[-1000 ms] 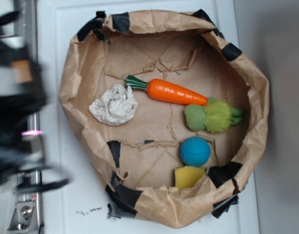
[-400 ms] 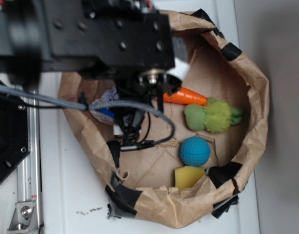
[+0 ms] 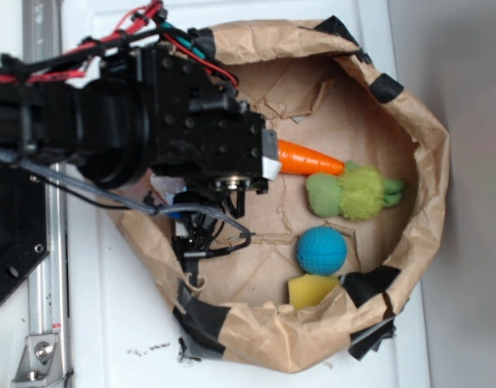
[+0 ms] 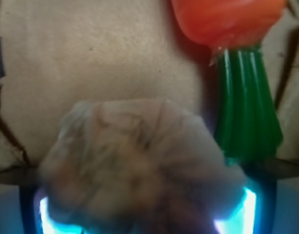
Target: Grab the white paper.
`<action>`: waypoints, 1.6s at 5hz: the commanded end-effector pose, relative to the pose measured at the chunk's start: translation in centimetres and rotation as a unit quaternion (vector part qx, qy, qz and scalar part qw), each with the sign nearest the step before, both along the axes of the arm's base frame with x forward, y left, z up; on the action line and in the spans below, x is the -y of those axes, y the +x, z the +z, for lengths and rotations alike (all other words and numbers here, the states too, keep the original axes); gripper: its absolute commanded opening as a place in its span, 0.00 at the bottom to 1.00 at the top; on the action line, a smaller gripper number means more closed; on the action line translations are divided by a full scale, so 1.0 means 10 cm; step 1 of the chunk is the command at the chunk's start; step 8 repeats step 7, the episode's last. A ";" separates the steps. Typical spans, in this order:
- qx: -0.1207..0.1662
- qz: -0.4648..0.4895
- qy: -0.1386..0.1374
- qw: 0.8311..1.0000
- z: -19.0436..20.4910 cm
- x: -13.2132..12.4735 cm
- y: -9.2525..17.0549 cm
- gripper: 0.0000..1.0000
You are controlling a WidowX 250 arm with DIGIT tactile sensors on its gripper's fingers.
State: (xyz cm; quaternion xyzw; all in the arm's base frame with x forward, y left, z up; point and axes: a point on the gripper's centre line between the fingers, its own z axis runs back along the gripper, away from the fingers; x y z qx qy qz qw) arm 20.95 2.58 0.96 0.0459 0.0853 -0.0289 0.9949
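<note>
White desk (image 3: 94, 323) fills your exterior view, and on it sits a brown paper bag (image 3: 430, 153) rolled down into a shallow basin, patched with black tape. The arm (image 3: 134, 133) reaches in from 9 o'clock and covers the basin's left side. Below its black housing you can see a small patch of the white paper (image 3: 163, 187) at about 8 o'clock in the basin; the rest is hidden by the arm. The jaws are out of sight here under the wrist and its cables. An orange carrot (image 3: 311, 159) sticks out from under the housing toward 3 o'clock, its tip just beside a green plush toy (image 3: 353, 192). A blue ball (image 3: 322, 250) lies at 5 o'clock, with a yellow block (image 3: 311, 290) just below it against the bag wall.

Turn to your wrist view: the white paper (image 4: 134, 165) fills the lower middle, blurred and very close to the lens. At each lower corner a dark finger with a cyan glow flanks the wad, so the gripper (image 4: 142, 209) straddles it; you cannot tell whether the jaws are pressing it or released. At 1 o'clock the carrot (image 4: 227, 19) shows its thick end, and its green stalk (image 4: 247, 107) runs down just beside the paper's right edge.
</note>
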 end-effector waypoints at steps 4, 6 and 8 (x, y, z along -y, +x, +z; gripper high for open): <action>0.121 0.087 -0.026 0.988 1.38 0.05 0.59 0.00; 0.136 0.098 -0.037 0.985 1.35 0.10 0.55 0.00; 0.139 0.101 -0.040 0.984 1.32 0.10 0.54 0.00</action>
